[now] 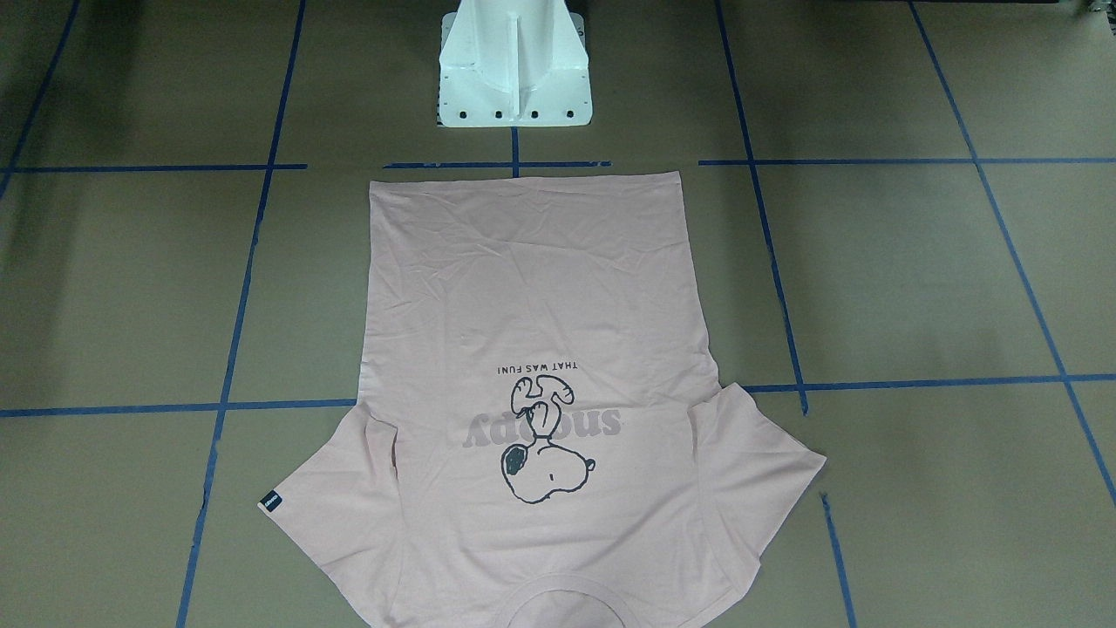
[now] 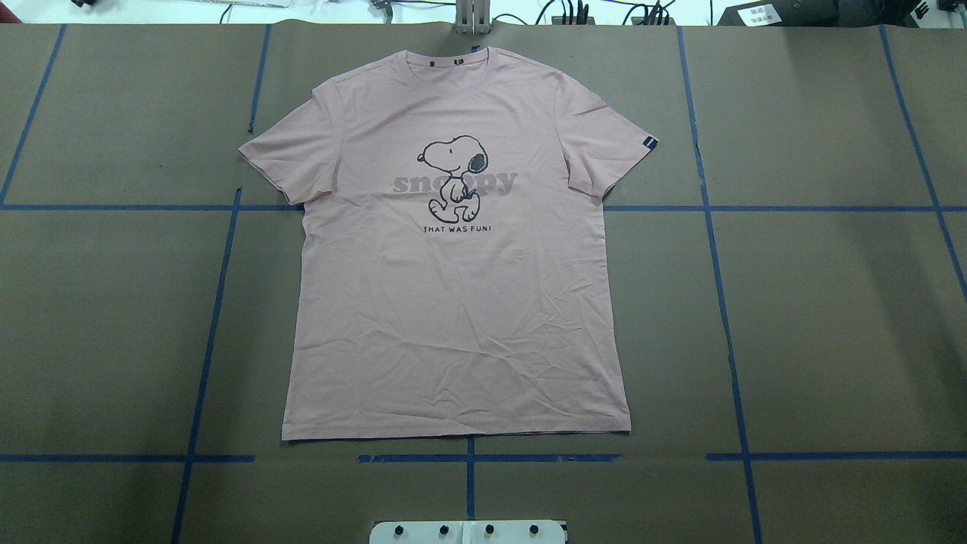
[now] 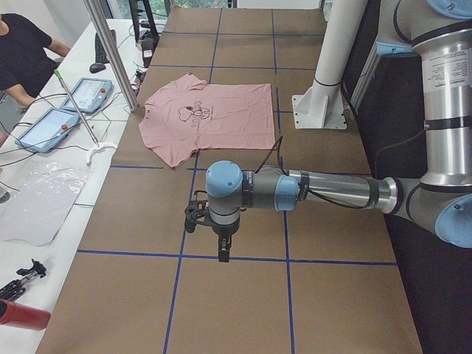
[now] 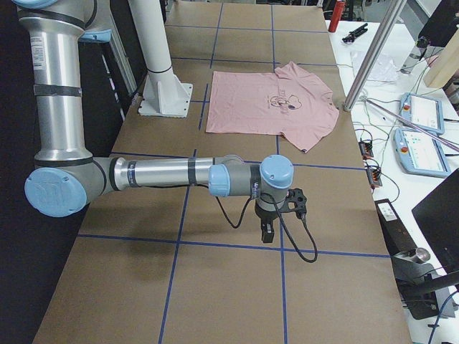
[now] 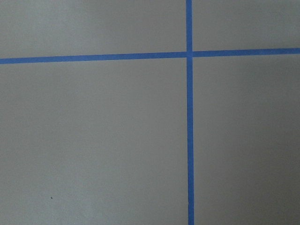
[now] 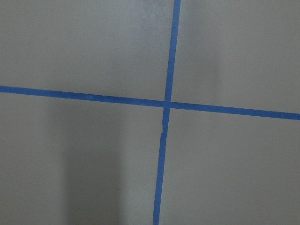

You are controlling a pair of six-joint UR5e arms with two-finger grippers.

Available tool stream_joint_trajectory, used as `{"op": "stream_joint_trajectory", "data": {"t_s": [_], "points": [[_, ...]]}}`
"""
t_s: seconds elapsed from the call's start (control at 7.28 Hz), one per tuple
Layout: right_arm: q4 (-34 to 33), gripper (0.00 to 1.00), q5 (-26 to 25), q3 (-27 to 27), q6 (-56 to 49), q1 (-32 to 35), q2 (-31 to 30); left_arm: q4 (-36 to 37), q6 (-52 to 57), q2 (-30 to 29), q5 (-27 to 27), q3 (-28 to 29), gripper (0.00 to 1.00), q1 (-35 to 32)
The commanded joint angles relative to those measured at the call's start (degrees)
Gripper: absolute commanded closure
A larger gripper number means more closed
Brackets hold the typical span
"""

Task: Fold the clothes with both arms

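Note:
The pale pink T-shirt (image 2: 453,302) lies flat and spread out on the brown table, Snoopy print up, collar away from the robot and hem toward the pedestal. It also shows in the front view (image 1: 540,288) and in both side views (image 3: 221,114) (image 4: 272,107). The left gripper (image 3: 223,254) points down over bare table far to the shirt's left; I cannot tell if it is open or shut. The right gripper (image 4: 267,234) points down over bare table far to the shirt's right; I cannot tell its state either. Both wrist views show only table and blue tape.
The white pedestal (image 1: 514,78) stands just behind the shirt's hem. Blue tape lines (image 2: 725,302) grid the table. Teach pendants (image 3: 63,122), cables and a person (image 3: 22,51) are along the far side table. A metal post (image 4: 373,54) rises near the collar.

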Motion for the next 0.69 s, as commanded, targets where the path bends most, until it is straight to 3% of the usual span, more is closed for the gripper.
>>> {"op": "stream_joint_trajectory", "data": {"t_s": [0.0,0.55], "points": [[0.3,0.00,0.2,0.2,0.0,0.0,-0.2,1.1,0.0,-0.1,0.0,-0.4,0.00,0.0],[1.1,0.00,1.7,1.1,0.1,-0.1,-0.4,1.4,7.1,0.4,0.3,-1.9,0.00,0.2]]}}
